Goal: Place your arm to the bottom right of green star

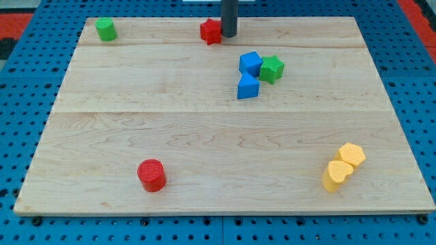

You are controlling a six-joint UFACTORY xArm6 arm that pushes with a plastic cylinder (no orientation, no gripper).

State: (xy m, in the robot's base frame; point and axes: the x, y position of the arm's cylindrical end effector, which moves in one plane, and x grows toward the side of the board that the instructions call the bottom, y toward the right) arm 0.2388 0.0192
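Right now my tip [229, 35], the lower end of the straight dark rod, is resting on the pale wooden board [204, 136] near the view's top edge, slightly right of centre. No pincer is fitted to this arm, so nothing is standing apart, together or clamped; the rod is simply ending in a blunt tip.

Just to the view's left of my tip, a small red star-shaped block [212, 31] is sitting, touching it or nearly so; I cannot tell which.

The green star-shaped block [272, 69] is lying below my tip and toward the view's right, a moderate way off. So my tip is standing at that star's upper left, not at its lower right.

A blue cube-like block [251, 63] is pressing against the green star's left side, and a second blue block with a wedge-like shape [248, 86] is sitting just below the first one, both lower and slightly right of my tip.

Far to the view's left of my tip, at about the same height, a green cylinder-like block [105, 29] is sitting near the board's corner.

Well below my tip and to the left, a red cylinder block [152, 175] is standing alone. Far down to the right, two yellow blocks [344, 167] are leaning together, touching; their exact shapes are hard to make out.
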